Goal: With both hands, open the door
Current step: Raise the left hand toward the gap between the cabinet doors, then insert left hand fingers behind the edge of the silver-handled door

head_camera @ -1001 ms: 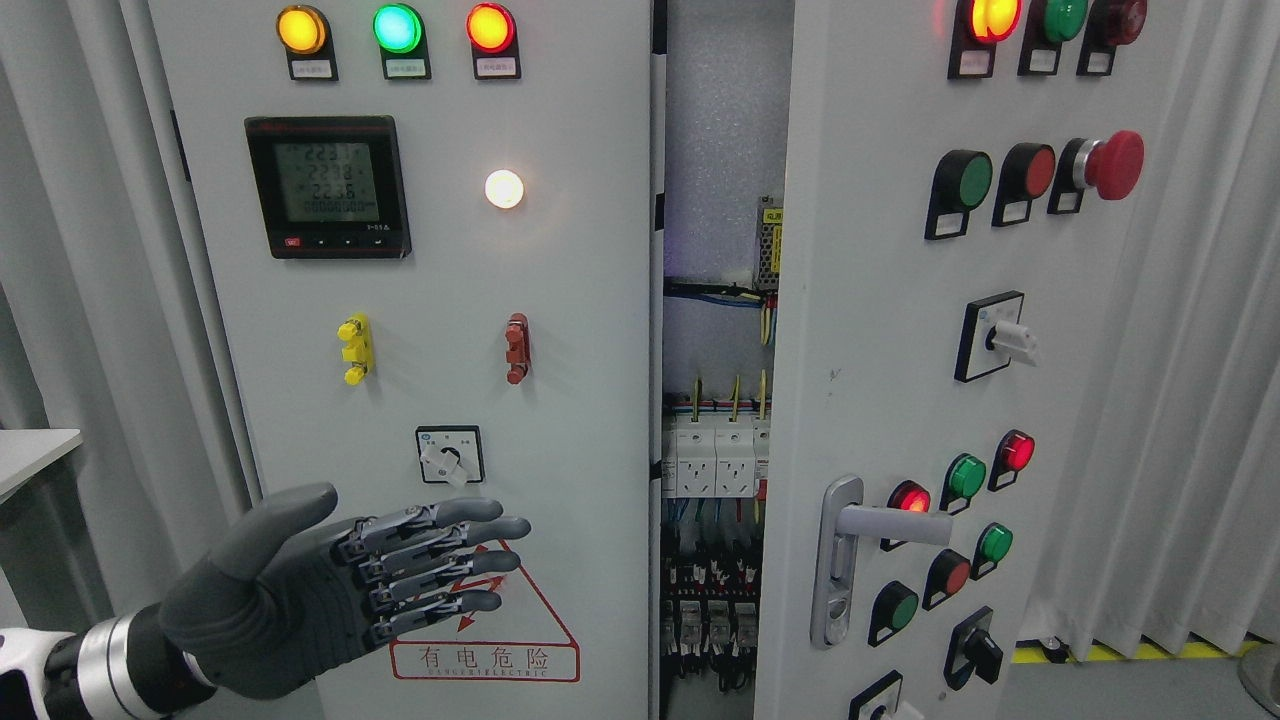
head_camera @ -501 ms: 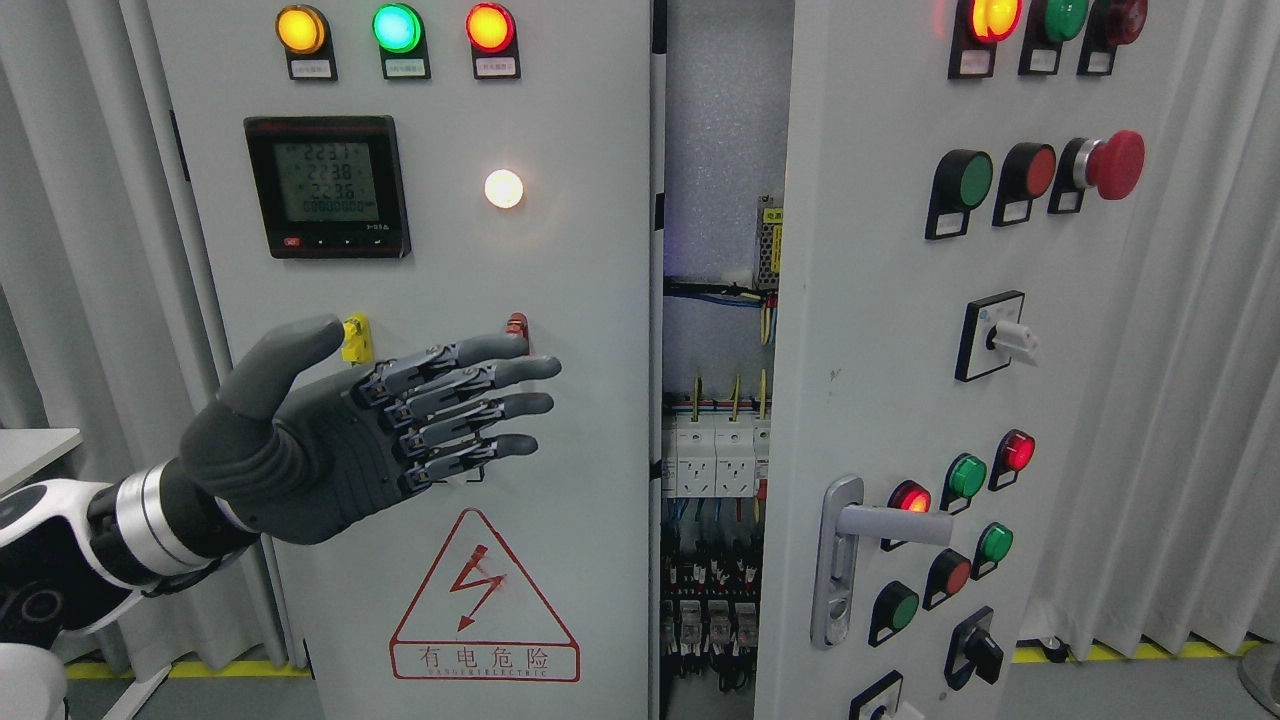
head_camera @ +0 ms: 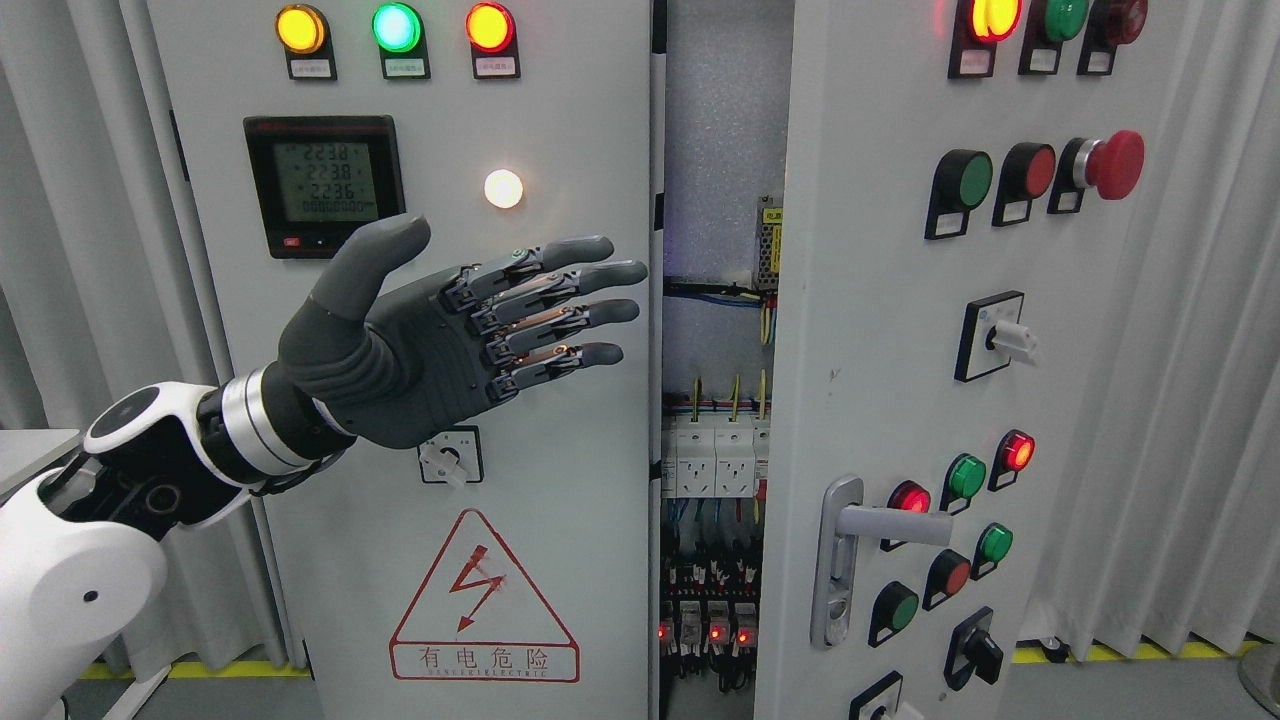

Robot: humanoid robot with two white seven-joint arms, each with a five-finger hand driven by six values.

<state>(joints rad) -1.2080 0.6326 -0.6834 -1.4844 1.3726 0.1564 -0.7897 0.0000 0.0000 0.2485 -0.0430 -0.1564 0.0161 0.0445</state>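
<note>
A grey electrical cabinet has two doors. The left door (head_camera: 560, 130) is closed and carries a meter, lamps and a warning triangle. The right door (head_camera: 860, 330) stands ajar, with a silver lever handle (head_camera: 880, 525) at its lower left, and a gap (head_camera: 715, 400) between the doors shows breakers and wiring. My left hand (head_camera: 590, 305) is open, fingers stretched flat and pointing right, in front of the left door at mid height, its fingertips (head_camera: 625, 272) close to the door's right edge by the gap. It holds nothing. The right arm is out of view.
The right door carries several push buttons, a red mushroom stop button (head_camera: 1112, 163) and rotary switches (head_camera: 995, 335). Grey curtains (head_camera: 1190, 400) hang on both sides. A yellow floor stripe (head_camera: 1130, 652) runs at the lower right. A table corner (head_camera: 30, 445) shows at the left.
My left hand has risen from the lower left, by the warning triangle, up and to the right across the left door towards the gap. It stays open. The doors have not moved.
</note>
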